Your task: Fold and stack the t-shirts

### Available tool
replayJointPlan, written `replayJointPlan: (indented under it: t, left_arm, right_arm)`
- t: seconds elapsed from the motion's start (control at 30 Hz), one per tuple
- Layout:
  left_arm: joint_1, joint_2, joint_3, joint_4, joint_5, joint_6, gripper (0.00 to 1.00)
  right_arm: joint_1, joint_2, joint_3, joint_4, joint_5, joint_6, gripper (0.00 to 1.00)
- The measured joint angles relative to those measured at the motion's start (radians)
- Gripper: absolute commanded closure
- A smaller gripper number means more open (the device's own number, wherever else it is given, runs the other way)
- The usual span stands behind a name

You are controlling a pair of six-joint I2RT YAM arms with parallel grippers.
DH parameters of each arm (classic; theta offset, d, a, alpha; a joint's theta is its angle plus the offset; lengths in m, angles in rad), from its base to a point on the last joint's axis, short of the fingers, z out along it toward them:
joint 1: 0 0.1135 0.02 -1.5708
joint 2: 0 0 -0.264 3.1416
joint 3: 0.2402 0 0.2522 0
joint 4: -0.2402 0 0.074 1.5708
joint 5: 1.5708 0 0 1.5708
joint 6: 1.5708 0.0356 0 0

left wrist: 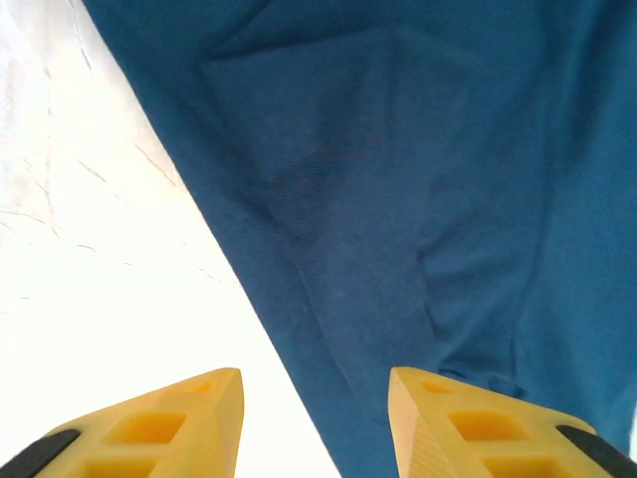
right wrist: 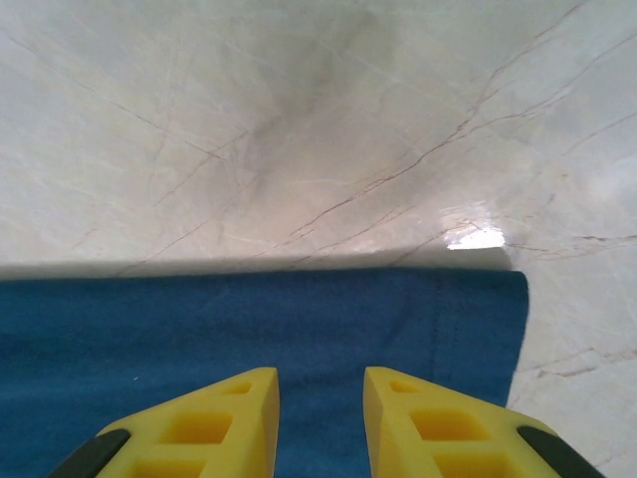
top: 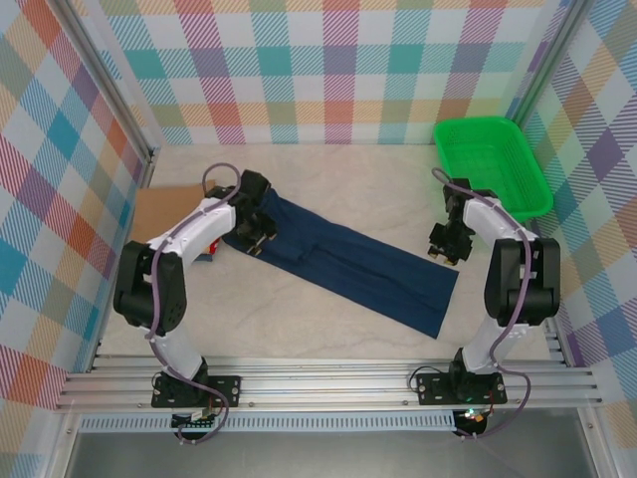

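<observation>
Noted pale marbled table (top: 368, 189), boxed in by plaid walls (top: 328, 60) on three sides.

Logged navy t-shirt (top: 348, 264) as biggest item on it: folded into a long narrow strip, flat, laid diagonally from far left down to near right.

Spotted green basket (top: 493, 164) in far right corner, well apart from the strip.

Marked left arm (top: 164, 269) bent over the strip's far-left end and right arm (top: 518, 279) reaching toward its right end.

Recorded tan cardboard (top: 159, 209) flat at table's left edge, partly under the left arm.

Placed left gripper (top: 254, 237) over the strip's upper end. Through its wrist camera, left gripper (left wrist: 311, 383) with yellow fingers (left wrist: 189, 418) moderately parted and nothing between them; one over bare table (left wrist: 80, 249), the other over creased navy t-shirt (left wrist: 418, 179). Cannot tell whether touching.

Placed right gripper (top: 445, 247) at far corner of the strip's right end. Through its wrist camera, right gripper (right wrist: 318, 383) narrowly parted, clamped on nothing, above navy t-shirt (right wrist: 249, 319) near its corner, bare table (right wrist: 299, 119) beyond.

Caught red and blue sliver (top: 207, 254) beside the left forearm, too hidden to identify.
</observation>
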Motion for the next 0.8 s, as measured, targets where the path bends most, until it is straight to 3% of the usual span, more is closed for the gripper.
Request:
replayJointPlan:
  t: [0.23, 0.4, 0.57, 0.8]
  left_arm:
    - [0.005, 0.193, 0.015, 0.031, -0.027, -0.043, 0.61]
    - [0.023, 0.272, 0.121, 0.01, -0.054, -0.031, 0.61]
    - [0.059, 0.436, 0.377, -0.002, -0.051, 0.016, 0.61]
    - [0.076, 0.771, 0.949, -0.079, -0.019, 0.078, 0.6]
  right_arm:
    - [0.0, 0.113, -0.01, -0.011, -0.006, -0.011, 0.74]
    - [0.0, 0.121, -0.028, -0.016, -0.05, 0.003, 0.73]
    - [0.033, 0.092, -0.077, -0.032, -0.099, 0.057, 0.73]
    - [0.22, 0.0, -0.215, -0.018, -0.199, 0.264, 0.72]
